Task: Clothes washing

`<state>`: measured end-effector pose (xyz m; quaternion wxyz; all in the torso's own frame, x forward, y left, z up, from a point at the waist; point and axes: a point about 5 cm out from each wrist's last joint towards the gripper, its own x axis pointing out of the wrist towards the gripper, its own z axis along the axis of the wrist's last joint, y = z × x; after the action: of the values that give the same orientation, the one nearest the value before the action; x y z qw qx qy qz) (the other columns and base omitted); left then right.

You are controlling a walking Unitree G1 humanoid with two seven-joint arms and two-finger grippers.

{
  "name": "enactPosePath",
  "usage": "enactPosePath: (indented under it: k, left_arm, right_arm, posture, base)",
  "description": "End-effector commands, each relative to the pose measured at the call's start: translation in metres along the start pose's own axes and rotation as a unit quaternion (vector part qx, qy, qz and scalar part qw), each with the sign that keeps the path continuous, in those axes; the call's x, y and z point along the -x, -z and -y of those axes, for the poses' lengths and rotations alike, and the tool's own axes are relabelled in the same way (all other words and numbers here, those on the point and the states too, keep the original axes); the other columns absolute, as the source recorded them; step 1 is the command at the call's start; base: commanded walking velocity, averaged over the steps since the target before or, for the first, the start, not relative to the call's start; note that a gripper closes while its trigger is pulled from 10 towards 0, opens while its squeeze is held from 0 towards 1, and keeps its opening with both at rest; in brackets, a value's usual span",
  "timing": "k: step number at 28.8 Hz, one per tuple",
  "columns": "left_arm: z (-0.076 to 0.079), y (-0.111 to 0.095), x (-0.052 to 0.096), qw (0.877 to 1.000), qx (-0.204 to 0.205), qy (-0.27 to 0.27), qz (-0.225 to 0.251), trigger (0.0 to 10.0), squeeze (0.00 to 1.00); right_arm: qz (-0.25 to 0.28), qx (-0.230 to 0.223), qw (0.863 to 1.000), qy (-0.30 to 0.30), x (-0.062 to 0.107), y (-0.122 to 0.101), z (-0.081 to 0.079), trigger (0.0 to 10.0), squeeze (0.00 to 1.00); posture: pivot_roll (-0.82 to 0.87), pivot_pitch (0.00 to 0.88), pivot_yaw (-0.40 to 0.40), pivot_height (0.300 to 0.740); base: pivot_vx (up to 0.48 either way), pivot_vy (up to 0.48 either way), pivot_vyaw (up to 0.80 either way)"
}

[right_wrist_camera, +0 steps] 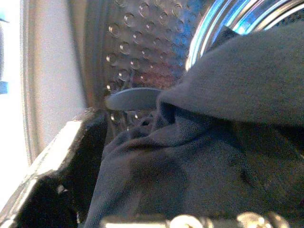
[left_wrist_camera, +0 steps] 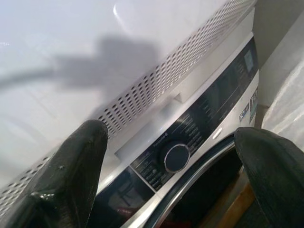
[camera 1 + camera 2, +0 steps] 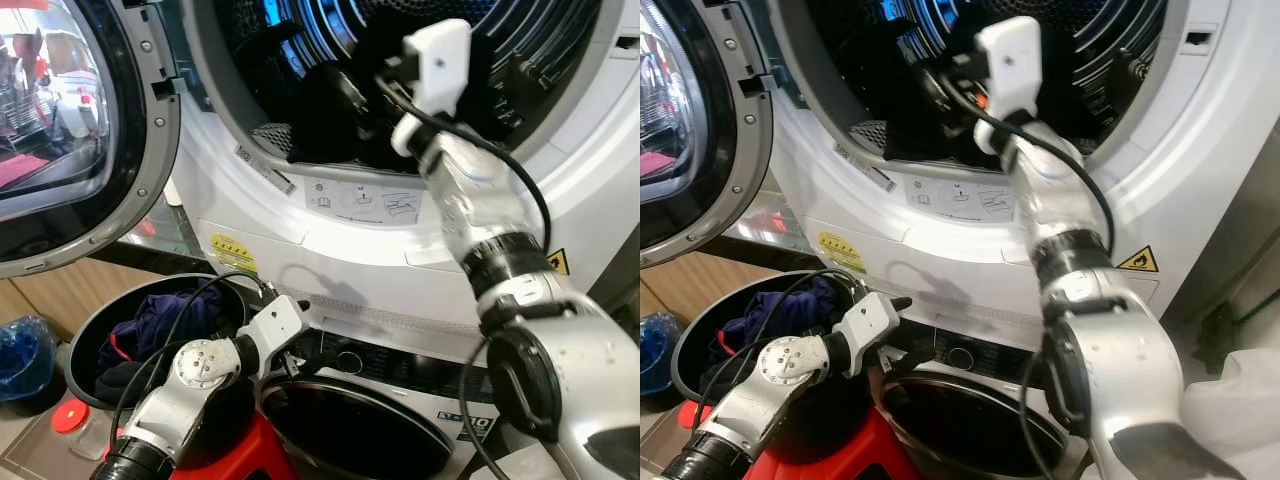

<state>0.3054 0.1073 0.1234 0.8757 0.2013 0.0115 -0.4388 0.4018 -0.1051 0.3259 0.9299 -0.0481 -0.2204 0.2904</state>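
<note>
The right arm is reaching up through the round opening of the upper machine, and the right gripper is sitting inside the drum against a dark garment. In the right wrist view, one black finger is lying along the edge of the grey-black cloth, which is bunching up directly in front of the camera; whether the fingers are actually clamping the cloth cannot be determined. The dark garment is resting in the lower part of the drum, just behind the door rim. The door is hanging open at the robot's left. The left gripper is hovering low, its two black fingers standing wide apart with nothing between them, and is pointing at the control panel and dial of the lower machine. A black basket holding dark blue clothes is standing beside the lower machine, near the left arm.
</note>
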Motion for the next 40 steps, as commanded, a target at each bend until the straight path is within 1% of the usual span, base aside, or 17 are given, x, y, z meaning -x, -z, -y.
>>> enactPosePath:
  k: [1, 4, 6, 7, 11, 12, 14, 18, 21, 27, 29, 32, 33, 34, 37, 38, 40]
  left_arm:
    - [0.001, 0.002, -0.001, 1.0, -0.002, 0.007, -0.005, 10.0, 0.0]
    - [0.001, 0.002, -0.001, 1.0, -0.002, 0.007, -0.006, 10.0, 0.0]
    - [0.002, 0.003, -0.001, 1.0, 0.0, 0.007, -0.005, 10.0, 0.0]
    - [0.002, 0.003, -0.001, 1.0, 0.001, 0.007, -0.005, 10.0, 0.0]
    - [0.003, 0.003, -0.001, 1.0, 0.003, 0.007, -0.002, 10.0, 0.0]
    - [0.003, 0.003, -0.001, 1.0, 0.003, 0.007, -0.002, 10.0, 0.0]
    - [0.004, 0.003, -0.001, 1.0, 0.004, 0.009, 0.0, 10.0, 0.0]
    - [0.004, 0.003, -0.001, 1.0, 0.005, 0.011, 0.001, 10.0, 0.0]
    - [0.005, 0.003, -0.003, 1.0, 0.005, 0.014, 0.002, 10.0, 0.0]
    - [0.005, 0.002, -0.004, 1.0, 0.002, 0.013, 0.004, 10.0, 0.0]
    - [0.004, 0.001, -0.004, 1.0, 0.002, 0.012, 0.006, 10.0, 0.0]
    - [0.003, 0.0, -0.004, 1.0, 0.001, 0.01, 0.007, 10.0, 0.0]
    - [0.003, -0.001, -0.005, 1.0, 0.0, 0.007, 0.009, 10.0, 0.0]
    - [0.003, -0.001, -0.005, 1.0, 0.0, 0.007, 0.009, 10.0, 0.0]
    - [0.001, -0.003, -0.005, 1.0, -0.002, -0.002, 0.019, 10.0, 0.0]
    - [0.001, -0.003, -0.005, 1.0, -0.002, -0.002, 0.019, 10.0, 0.0]
    - [0.014, -0.008, 0.001, 0.997, 0.012, 0.063, 0.031, 10.0, 0.0]
  right_arm:
    - [0.021, 0.001, 0.999, -0.035, 0.01, -0.009, -0.008, 10.0, 0.0]
    - [0.027, -0.009, 0.999, -0.041, 0.019, -0.009, -0.01, 10.0, 0.0]
    - [0.045, -0.032, 0.994, -0.098, 0.046, -0.004, -0.026, 10.0, 0.0]
    - [0.053, -0.033, 0.991, -0.121, 0.053, -0.003, -0.032, 10.0, 0.0]
    - [0.09, -0.071, 0.971, -0.212, 0.084, -0.008, -0.057, 10.0, 0.0]
    - [0.09, -0.071, 0.971, -0.212, 0.084, -0.008, -0.057, 10.0, 0.0]
    - [0.103, -0.098, 0.953, -0.269, 0.106, -0.011, -0.074, 10.0, 0.0]
    - [0.088, -0.112, 0.944, -0.298, 0.118, -0.009, -0.082, 10.0, 0.0]
    - [0.017, -0.092, 0.938, -0.333, 0.129, 0.008, -0.093, 10.0, 0.0]
    - [-0.058, -0.04, 0.95, -0.306, 0.126, 0.029, -0.092, 10.0, 0.0]
    - [-0.058, -0.02, 0.953, -0.298, 0.122, 0.029, -0.092, 10.0, 0.0]
    - [-0.018, -0.023, 0.96, -0.279, 0.107, 0.017, -0.088, 10.0, 0.0]
    - [0.011, -0.026, 0.961, -0.277, 0.093, 0.005, -0.086, 10.0, 0.0]
    - [0.011, -0.026, 0.961, -0.277, 0.093, 0.005, -0.086, 10.0, 0.0]
    - [0.023, 0.004, 0.96, -0.278, 0.07, -0.001, -0.085, 10.0, 0.0]
    - [0.023, 0.004, 0.96, -0.278, 0.07, -0.001, -0.085, 10.0, 0.0]
    - [0.029, 0.007, 0.964, -0.263, 0.058, -0.002, -0.082, 10.0, 0.0]
  posture:
    - [-0.06, 0.012, 0.112, 0.74]
    - [-0.06, 0.011, 0.111, 0.74]
    - [-0.06, 0.014, 0.107, 0.74]
    - [-0.06, 0.014, 0.107, 0.74]
    - [-0.06, 0.017, 0.106, 0.74]
    - [-0.06, 0.017, 0.106, 0.74]
    - [-0.06, 0.014, 0.103, 0.74]
    - [-0.07, 0.01, 0.102, 0.74]
    - [-0.07, 0.006, 0.102, 0.74]
    - [-0.07, 0.0, 0.099, 0.74]
    - [-0.06, 0.0, 0.099, 0.74]
    - [-0.06, 0.0, 0.097, 0.74]
    - [-0.06, 0.0, 0.095, 0.74]
    - [-0.06, 0.0, 0.095, 0.74]
    - [-0.05, 0.0, 0.089, 0.74]
    - [-0.05, 0.0, 0.089, 0.74]
    - [-0.03, 0.0, 0.082, 0.74]
  base:
    - [0.0, 0.0, 0.0]
    - [0.0, 0.0, 0.0]
    - [0.0, 0.0, 0.0]
    - [0.0, 0.0, 0.0]
    - [0.0, 0.0, 0.0]
    - [0.0, 0.0, 0.0]
    - [0.0, 0.0, 0.0]
    - [0.0, 0.0, 0.0]
    - [0.0, 0.0, 0.0]
    - [0.0, 0.0, 0.0]
    - [0.0, 0.0, 0.0]
    - [0.0, 0.0, 0.0]
    - [0.0, 0.0, 0.0]
    - [0.0, 0.0, 0.0]
    - [0.0, 0.0, 0.0]
    - [0.0, 0.0, 0.0]
    - [0.0, 0.0, 0.0]
